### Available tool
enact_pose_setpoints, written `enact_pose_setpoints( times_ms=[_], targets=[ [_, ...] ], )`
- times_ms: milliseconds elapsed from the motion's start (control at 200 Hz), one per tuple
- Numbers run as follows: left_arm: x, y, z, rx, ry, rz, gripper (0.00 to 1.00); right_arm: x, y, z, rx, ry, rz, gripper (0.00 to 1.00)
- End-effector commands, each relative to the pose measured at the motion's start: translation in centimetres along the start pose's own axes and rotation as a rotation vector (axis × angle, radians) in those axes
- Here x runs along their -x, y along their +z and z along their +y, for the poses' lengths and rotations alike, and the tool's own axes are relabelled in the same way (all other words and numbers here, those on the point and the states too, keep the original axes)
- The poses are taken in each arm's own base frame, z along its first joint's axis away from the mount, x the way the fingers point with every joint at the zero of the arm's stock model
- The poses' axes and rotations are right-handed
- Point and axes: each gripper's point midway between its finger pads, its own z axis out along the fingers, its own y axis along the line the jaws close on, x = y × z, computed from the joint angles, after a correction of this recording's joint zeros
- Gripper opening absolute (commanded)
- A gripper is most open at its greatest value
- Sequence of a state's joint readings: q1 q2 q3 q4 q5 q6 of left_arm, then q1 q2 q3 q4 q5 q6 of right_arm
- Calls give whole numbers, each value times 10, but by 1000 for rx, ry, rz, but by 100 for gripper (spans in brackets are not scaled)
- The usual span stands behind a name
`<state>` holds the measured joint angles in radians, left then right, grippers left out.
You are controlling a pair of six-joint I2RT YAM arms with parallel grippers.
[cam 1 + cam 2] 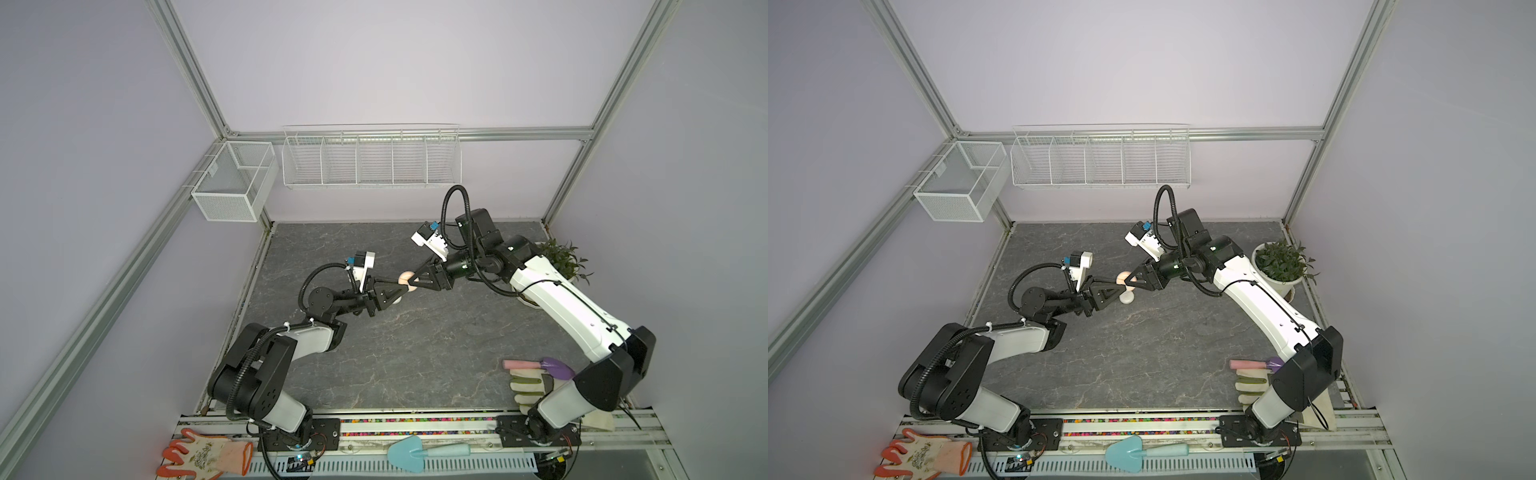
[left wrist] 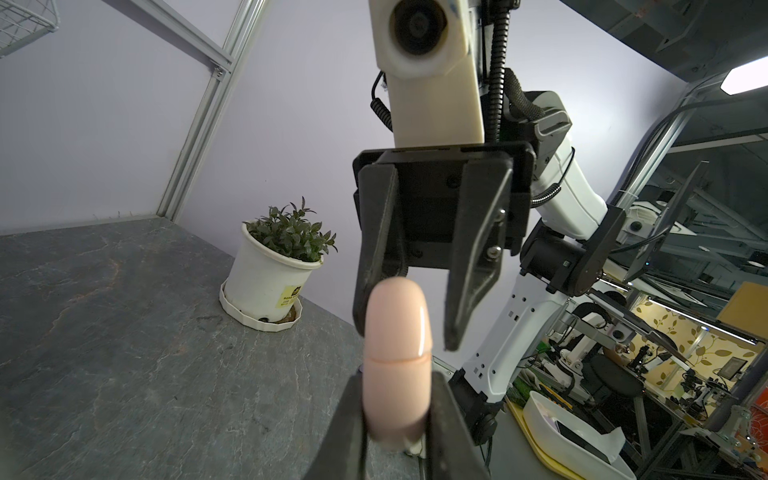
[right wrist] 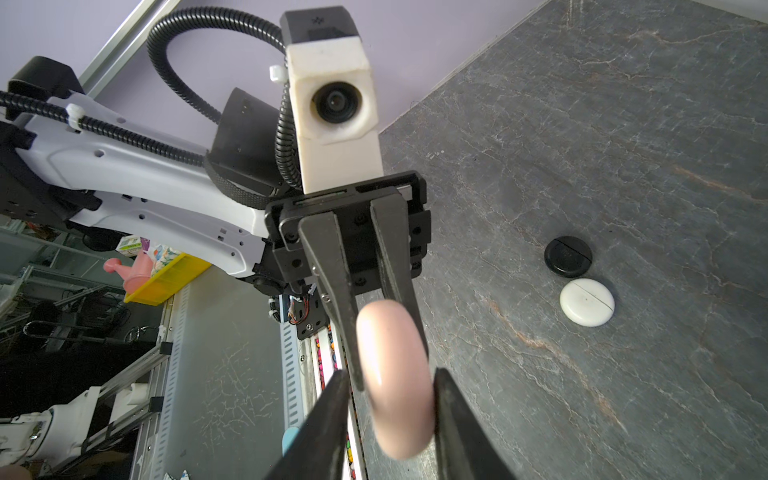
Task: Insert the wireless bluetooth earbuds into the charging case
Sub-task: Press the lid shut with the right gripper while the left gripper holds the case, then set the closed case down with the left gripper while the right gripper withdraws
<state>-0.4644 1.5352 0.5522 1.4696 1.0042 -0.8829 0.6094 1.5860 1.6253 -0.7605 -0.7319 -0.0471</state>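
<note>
Over the grey tabletop (image 1: 415, 357), the glossy pale-pink charging case (image 2: 397, 353) is closed.

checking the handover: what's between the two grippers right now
The closed pink charging case: the left gripper grips one end, the right gripper straddles the other, not clamped yet. Both wrist views show it.

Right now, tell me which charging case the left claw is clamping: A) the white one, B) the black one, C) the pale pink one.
C: the left claw is shut on the pale pink charging case, while the black case and the white case lie on the table.
</note>
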Motion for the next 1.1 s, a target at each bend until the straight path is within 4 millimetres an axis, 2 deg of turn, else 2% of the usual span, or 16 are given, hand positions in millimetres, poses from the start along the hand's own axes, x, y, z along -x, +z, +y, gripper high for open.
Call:
enact_pose_setpoints(
  times_ms=[0,125,355,495,565,645,725,805,845,905,965,1094],
  targets=[
    [1,-2,19,72,-79,-30,0,2,3,46,203,-35,2,30],
    [1,0,19,68,-87,-29,0,-10,10,40,153,-55,33,28],
    [4,1,17,60,-96,-30,0,-32,19,28,7,-235,61,10],
    [4,2,17,60,-102,-32,0,-42,27,21,-75,-330,121,9],
    [4,2,17,60,-106,-32,0,-45,29,18,-84,-326,146,19],
    [2,1,20,68,-118,-32,0,-42,25,21,-86,-305,152,44],
    [-4,-5,30,105,-157,-42,0,-32,6,29,-91,-273,114,63],
    [-21,-22,51,200,-232,-62,0,-25,-16,42,-90,-262,12,78],
    [-35,-32,65,266,-284,-67,0,-25,-24,47,-86,-259,-55,81],
    [-60,-46,84,365,-373,-62,0,-29,-32,44,-113,-226,-139,87],
    [-86,-61,102,474,-465,-55,0,-37,-33,27,-162,-161,-195,88],
    [-138,-90,135,700,-640,3,0,-61,-18,-13,-214,-27,-195,87]
  ],
)
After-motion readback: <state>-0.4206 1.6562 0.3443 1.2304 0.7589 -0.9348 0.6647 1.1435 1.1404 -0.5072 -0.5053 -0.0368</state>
